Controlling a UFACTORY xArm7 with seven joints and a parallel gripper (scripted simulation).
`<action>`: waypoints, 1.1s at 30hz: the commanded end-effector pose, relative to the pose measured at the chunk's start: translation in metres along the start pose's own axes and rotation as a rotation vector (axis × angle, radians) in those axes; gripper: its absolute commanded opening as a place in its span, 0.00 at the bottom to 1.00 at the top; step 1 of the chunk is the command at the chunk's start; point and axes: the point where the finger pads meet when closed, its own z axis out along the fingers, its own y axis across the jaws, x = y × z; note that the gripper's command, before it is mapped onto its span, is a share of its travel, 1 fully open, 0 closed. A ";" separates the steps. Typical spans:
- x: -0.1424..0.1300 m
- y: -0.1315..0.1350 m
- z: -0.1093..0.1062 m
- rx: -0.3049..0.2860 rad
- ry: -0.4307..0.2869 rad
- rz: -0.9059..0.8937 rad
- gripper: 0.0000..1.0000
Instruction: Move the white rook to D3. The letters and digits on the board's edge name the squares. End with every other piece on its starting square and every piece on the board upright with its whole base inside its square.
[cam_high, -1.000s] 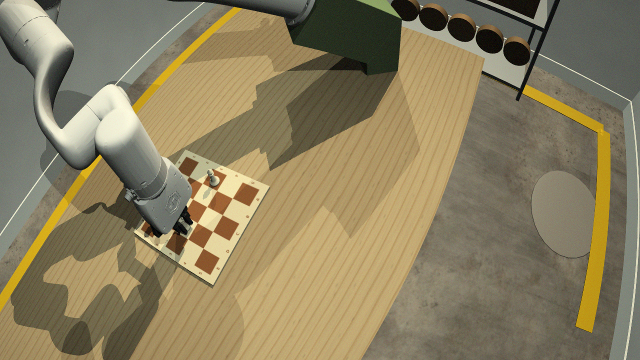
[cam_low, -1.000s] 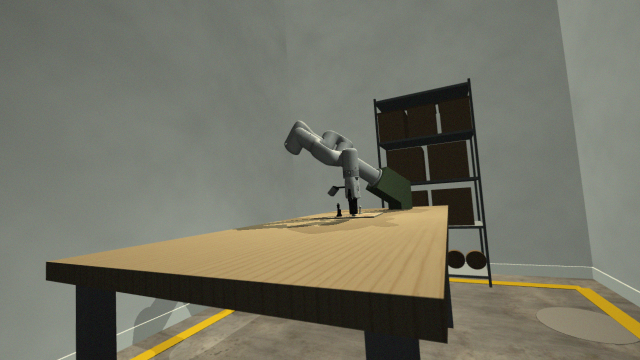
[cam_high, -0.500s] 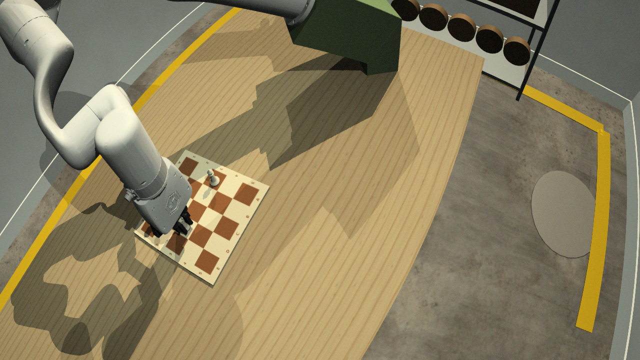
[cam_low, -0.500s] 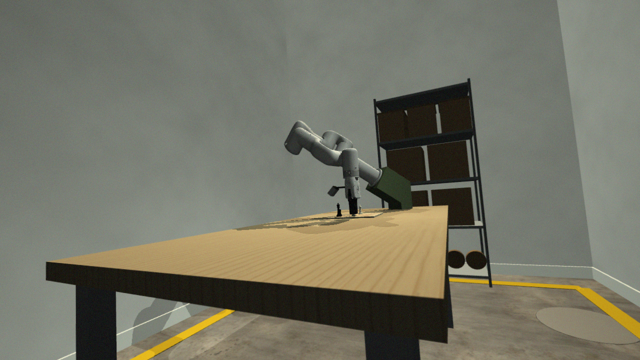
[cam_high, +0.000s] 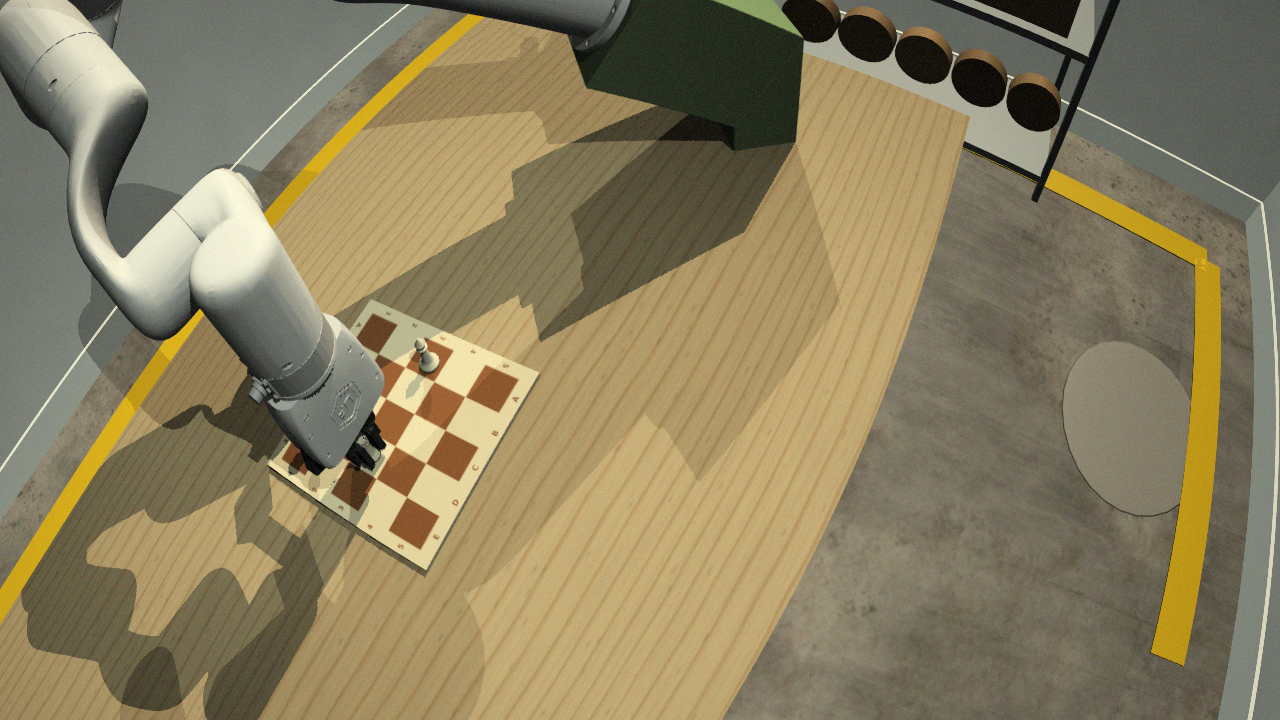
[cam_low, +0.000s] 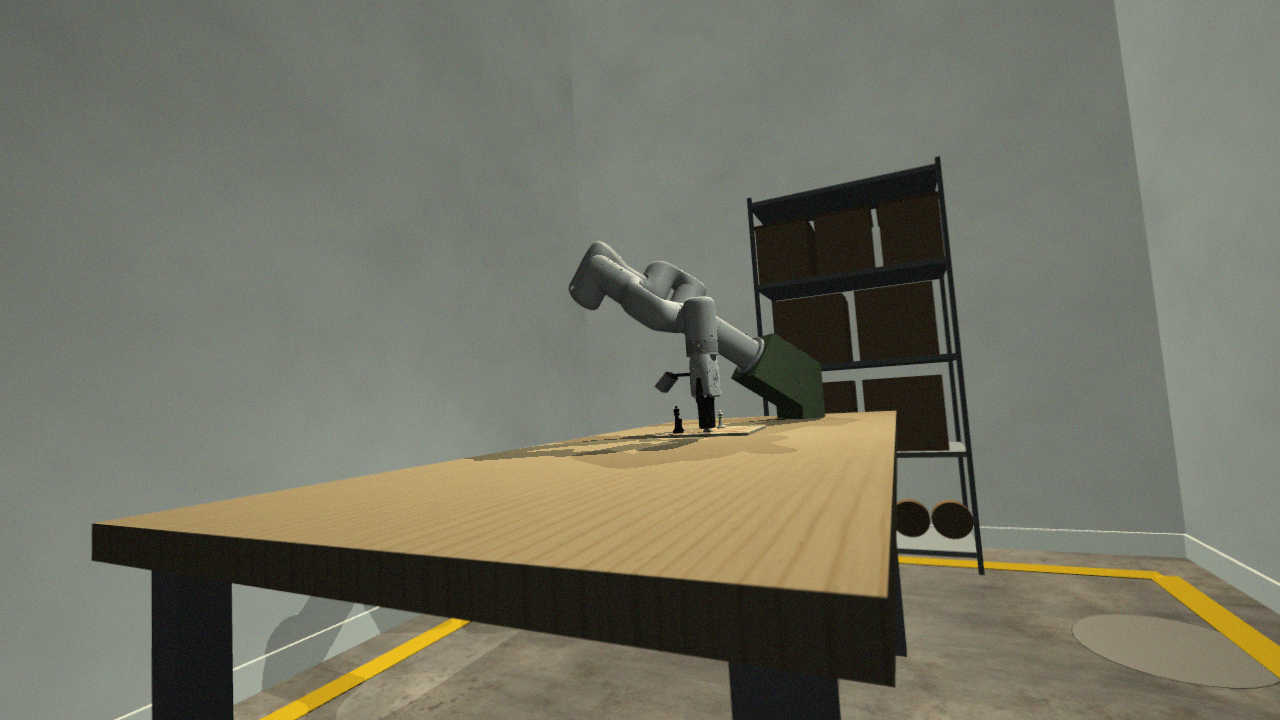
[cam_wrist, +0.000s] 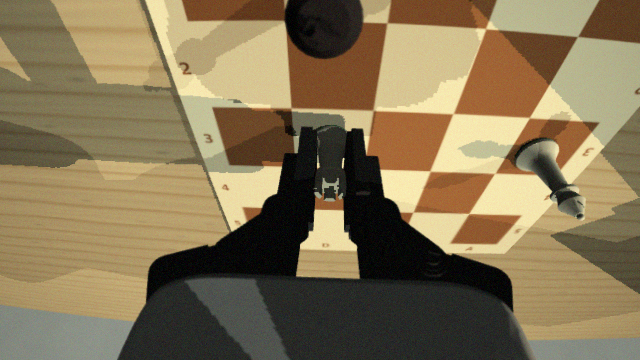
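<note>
My gripper is shut on the white rook, which looks grey in the arm's shadow. It holds the rook upright between the two black fingers. The rook's base is over the light square in row 3, column D, of the small chessboard. I cannot tell whether the base touches the board. In the top view the wrist hides the rook. A black king stands one row beyond the rook. A white pawn-like piece stands upright near the board's right edge.
The board lies on a long wooden table. The arm's green base box sits at the table's far end. A dark shelf rack with brown boxes stands behind it, with round discs below.
</note>
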 end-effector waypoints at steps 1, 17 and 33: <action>-0.001 -0.001 -0.001 0.003 -0.002 -0.001 0.00; -0.001 -0.001 -0.001 0.003 -0.002 -0.001 0.37; -0.001 -0.001 -0.006 0.003 -0.002 -0.001 0.37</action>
